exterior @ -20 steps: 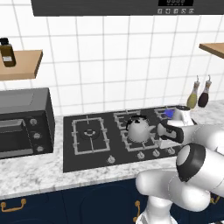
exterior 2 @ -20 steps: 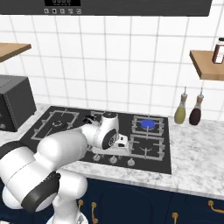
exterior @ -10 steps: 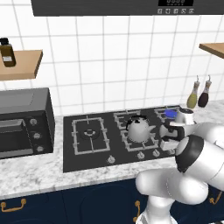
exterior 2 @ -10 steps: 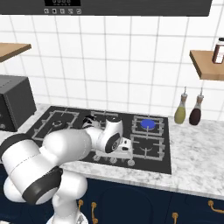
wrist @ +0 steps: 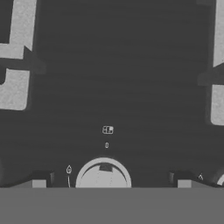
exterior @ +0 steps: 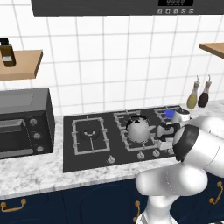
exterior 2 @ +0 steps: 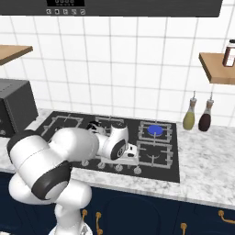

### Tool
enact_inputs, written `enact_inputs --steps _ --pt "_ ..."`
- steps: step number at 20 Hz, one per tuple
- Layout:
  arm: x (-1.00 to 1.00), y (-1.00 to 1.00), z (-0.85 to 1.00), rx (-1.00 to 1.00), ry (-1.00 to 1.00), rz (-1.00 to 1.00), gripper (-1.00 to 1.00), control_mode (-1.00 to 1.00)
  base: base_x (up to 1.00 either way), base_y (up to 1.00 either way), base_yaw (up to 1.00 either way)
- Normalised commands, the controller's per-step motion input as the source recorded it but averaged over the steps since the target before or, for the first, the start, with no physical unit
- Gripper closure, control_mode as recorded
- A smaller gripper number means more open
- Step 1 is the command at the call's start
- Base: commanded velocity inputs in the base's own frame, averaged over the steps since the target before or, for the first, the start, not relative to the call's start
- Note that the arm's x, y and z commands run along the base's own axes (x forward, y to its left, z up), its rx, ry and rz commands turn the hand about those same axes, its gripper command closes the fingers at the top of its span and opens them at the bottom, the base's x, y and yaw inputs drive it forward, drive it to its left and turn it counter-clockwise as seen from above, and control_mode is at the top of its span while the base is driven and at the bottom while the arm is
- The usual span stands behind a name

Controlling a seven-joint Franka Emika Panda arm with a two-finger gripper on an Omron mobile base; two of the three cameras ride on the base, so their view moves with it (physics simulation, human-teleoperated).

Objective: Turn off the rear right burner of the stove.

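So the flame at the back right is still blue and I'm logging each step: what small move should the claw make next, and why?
Probably ease straight down onto the small round silver knob, then close. The hand view shows that knob centred between the two dark fingertips, which stand wide apart, above the flat black gas cooktop. The small round rear right burner burns blue.

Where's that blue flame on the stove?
The rear right burner glows at the back right of the stove, near two bottles and right of the kettle.

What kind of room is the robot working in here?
A home-style kitchen, rendered: a black gas stove with a kettle set in a marble counter, a toaster oven, and tiled wall.
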Motion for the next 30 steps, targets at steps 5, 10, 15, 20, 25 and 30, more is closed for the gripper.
enact_inputs --steps 5,10,15,20,25,30 --pt "-0.09 0.03 -0.05 0.0 0.0 0.01 -1.0 -1.0 0.0 0.0 0.0" --pt "-0.04 0.01 -0.01 0.0 0.0 0.0 -1.0 -1.0 0.0 0.0 0.0" --pt "0.0 0.09 -0.09 0.0 0.0 0.0 -1.0 -1.0 0.0 0.0 0.0" --pt "0.0 0.0 0.0 0.0 0.0 0.0 1.0 -1.0 0.0 0.0 0.0" --pt "-0.03 0.0 0.0 0.01 0.0 -0.06 1.0 -1.0 0.0 0.0 0.0" --pt "-0.11 -0.01 0.0 0.05 0.0 -0.36 1.0 -1.0 0.0 0.0 0.0"
